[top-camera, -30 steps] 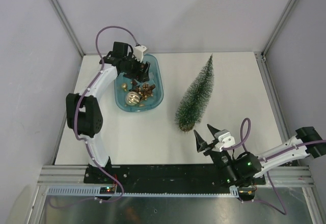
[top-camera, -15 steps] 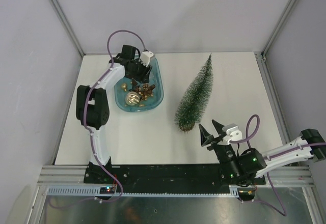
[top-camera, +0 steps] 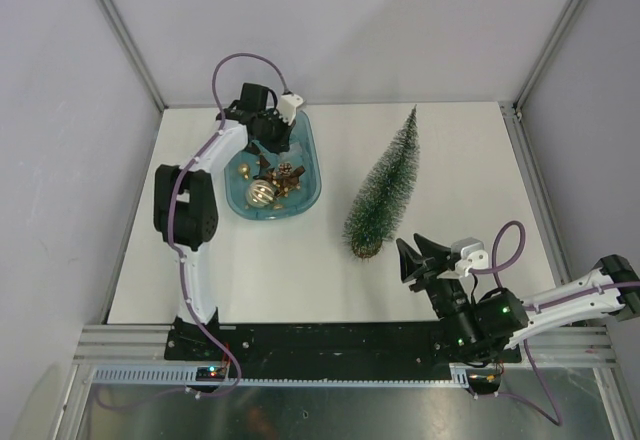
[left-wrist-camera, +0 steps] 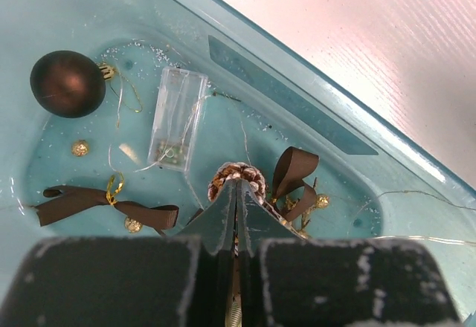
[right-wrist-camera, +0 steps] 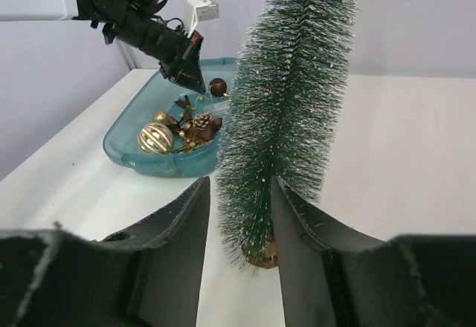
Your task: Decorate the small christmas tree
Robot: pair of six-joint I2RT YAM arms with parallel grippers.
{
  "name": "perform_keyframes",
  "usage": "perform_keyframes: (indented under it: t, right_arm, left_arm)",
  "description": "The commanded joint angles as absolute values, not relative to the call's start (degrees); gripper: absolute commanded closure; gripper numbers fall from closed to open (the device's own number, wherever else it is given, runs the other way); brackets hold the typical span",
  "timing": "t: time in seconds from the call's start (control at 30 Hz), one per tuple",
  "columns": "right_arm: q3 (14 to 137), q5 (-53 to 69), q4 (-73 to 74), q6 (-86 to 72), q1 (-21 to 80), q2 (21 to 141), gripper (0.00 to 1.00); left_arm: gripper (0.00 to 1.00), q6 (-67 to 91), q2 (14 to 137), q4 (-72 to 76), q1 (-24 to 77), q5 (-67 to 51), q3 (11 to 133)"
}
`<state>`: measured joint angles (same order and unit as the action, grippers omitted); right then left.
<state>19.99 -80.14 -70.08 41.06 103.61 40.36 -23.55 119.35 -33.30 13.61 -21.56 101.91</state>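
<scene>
The small christmas tree [right-wrist-camera: 286,111] is rough and bristly, its tips frosted matt white. The blue tray [left-wrist-camera: 312,111] is glossy translucent plastic, and the battery box [left-wrist-camera: 177,119] in it is clear plastic. The brown bauble [left-wrist-camera: 67,83] has a satin sheen, the ribbon bow [left-wrist-camera: 74,202] is probably matt cloth, and the pine cone [left-wrist-camera: 236,175] is rough and scaly. The bench [left-wrist-camera: 387,59] is matt white, faintly grained.

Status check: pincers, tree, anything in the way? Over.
Left pincer shut, tips at pine cone in blue tray. Right pincer open, just short of small christmas tree, upright and bare. Nothing between them.
</scene>
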Motion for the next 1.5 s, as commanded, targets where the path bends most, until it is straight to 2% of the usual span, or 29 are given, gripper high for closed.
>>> perform_keyframes:
  t: [0.0, 0.53, 0.9, 1.17, 1.3, 1.4, 1.47]
  right_arm:
    - [22.06, -79.60, -68.75, 38.66, 103.50, 39.39, 0.58]
    - [25.03, -78.40, -64.36, 37.47, 104.46, 38.75, 0.71]
    - [29.53, -76.26, -58.58, 35.51, 106.55, 41.81, 0.71]
    - [33.33, -70.35, -57.29, 35.60, 107.23, 45.79, 0.64]
    - [36.58, -61.86, -54.94, 33.28, 103.66, 50.75, 0.49]
    - [40.93, -50.78, -47.18, 25.53, 96.21, 54.54, 0.36]
    - [43.59, -41.87, -41.90, 19.02, 89.84, 57.25, 0.31]
  left_arm:
    - [1.00, -23.35, 113.11, -32.05, 14.06, -22.28, 103.57]
    - [1.00, -19.86, 83.60, -32.13, 15.25, -23.43, 103.78]
    - [1.00, -17.20, 71.57, -32.33, 17.76, -23.69, 109.09]
    - [1.00, -13.85, 65.66, -32.21, 17.86, -28.96, 113.37]
    - [1.00, -11.01, 63.96, -32.25, 17.83, -32.65, 115.46]
    - [1.00, -9.35, 63.19, -32.26, 17.84, -33.91, 115.65]
    - [1.00, -9.04, 62.58, -32.21, 17.78, -34.25, 115.00]
